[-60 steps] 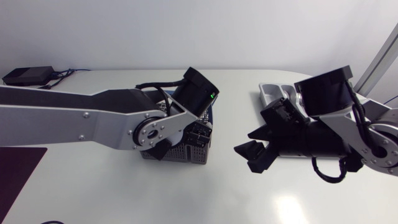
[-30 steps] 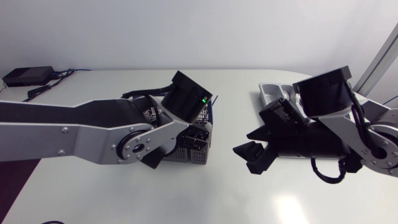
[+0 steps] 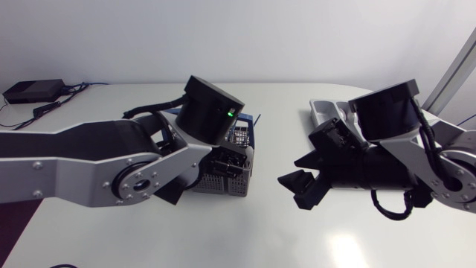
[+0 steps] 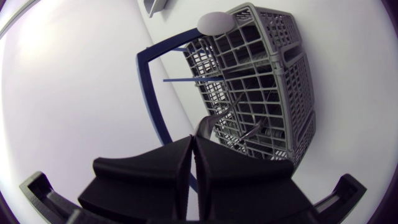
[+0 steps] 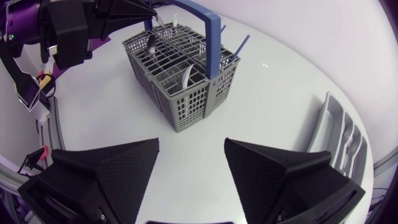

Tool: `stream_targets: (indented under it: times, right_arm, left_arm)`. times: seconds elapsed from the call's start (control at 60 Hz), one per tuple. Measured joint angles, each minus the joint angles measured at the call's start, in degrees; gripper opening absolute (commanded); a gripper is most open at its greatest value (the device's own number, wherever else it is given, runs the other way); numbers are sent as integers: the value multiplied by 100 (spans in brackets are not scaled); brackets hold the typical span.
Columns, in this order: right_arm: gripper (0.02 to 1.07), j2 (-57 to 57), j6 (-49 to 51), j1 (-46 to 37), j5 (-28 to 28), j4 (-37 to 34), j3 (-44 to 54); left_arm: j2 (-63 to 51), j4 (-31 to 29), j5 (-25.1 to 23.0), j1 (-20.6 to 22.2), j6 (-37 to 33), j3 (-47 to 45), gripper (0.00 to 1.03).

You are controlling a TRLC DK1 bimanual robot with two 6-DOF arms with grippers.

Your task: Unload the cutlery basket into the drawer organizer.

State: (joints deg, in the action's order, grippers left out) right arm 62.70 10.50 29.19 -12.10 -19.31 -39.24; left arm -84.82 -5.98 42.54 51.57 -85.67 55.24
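Hovering over basket (image 3: 220, 183), left gripper (image 4: 191, 142) jaws pressed together, tips at metal handle (image 4: 209, 121); actual grip unclear. Handle likely stiff, light, slick: pinch mid-shaft, lift straight out of grid. Right gripper (image 5: 191, 147) spread wide, empty, between basket and organizer (image 5: 341, 134).

The left pincer (image 4: 193, 139) nips a thin metal handle (image 4: 212, 119), the grey cutlery basket (image 4: 273, 81) just ahead.

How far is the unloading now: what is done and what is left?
Done: nothing I can confirm; the drawer organizer is barely in view. In hand: the left tool is closed, apparently on a metal piece in the basket. Left: several other pieces stand in the basket; the right tool is open, empty.
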Motion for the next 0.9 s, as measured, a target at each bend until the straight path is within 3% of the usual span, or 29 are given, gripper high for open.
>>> stream_targets:
  times: [0.9]
  right_arm:
    - [78, 0, -22, 42, 142, 0, 0]
  left_arm:
    - [1137, 50, 0, 240, -551, -404, 3]
